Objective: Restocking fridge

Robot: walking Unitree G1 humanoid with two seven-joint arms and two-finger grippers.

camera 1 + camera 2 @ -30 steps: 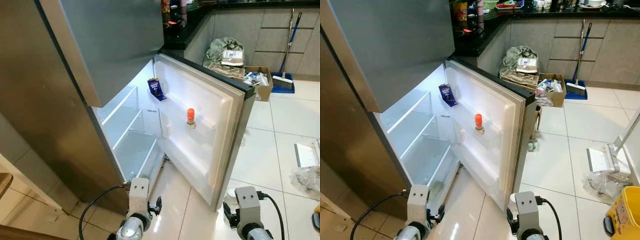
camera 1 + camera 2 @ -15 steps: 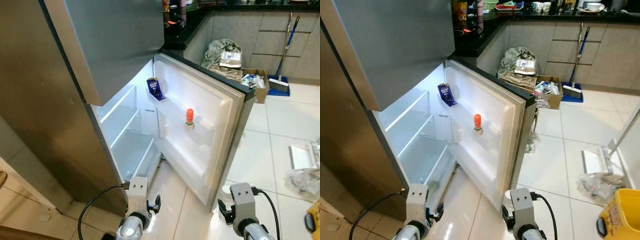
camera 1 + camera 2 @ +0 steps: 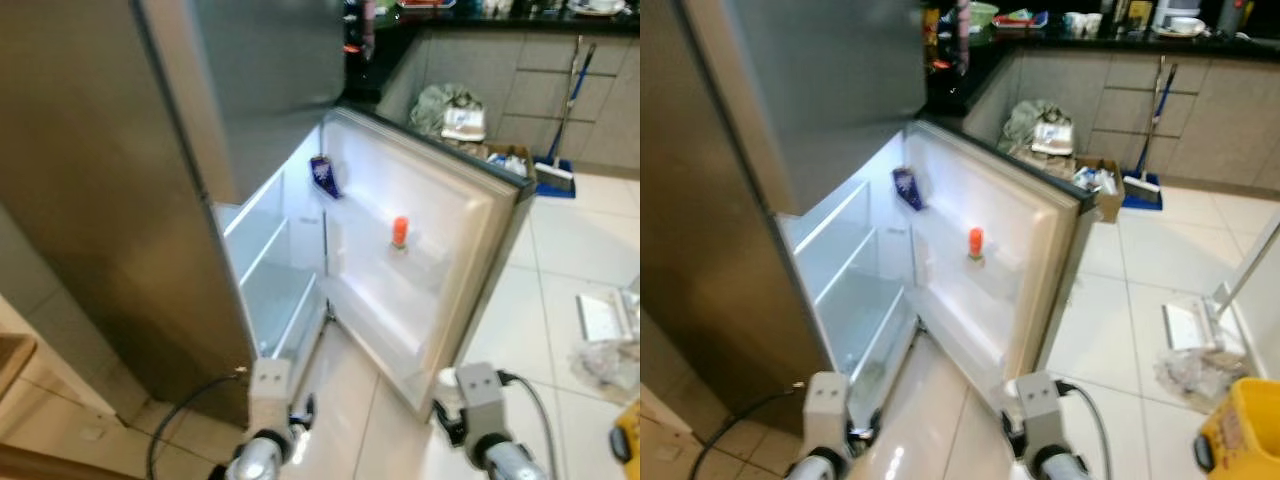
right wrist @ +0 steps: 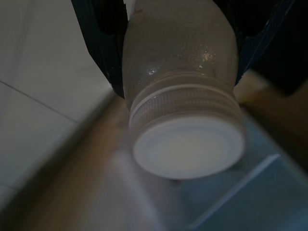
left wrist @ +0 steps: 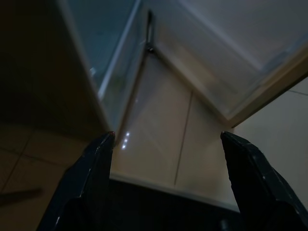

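I stand on pale glossy floor tiles in a kitchen, before a tall steel fridge with its lower white door swung wide. My right fingers are clamped on the neck of a clear, wet-beaded plastic bottle with a white ribbed screw cap, held low by the door's bottom corner, while my left fingers hang spread wide and empty above the floor. I judge restocking barely begun: the lit shelves look bare, the door racks hold a small orange-capped bottle and a dark blue packet, and my bottle still awaits shelving.
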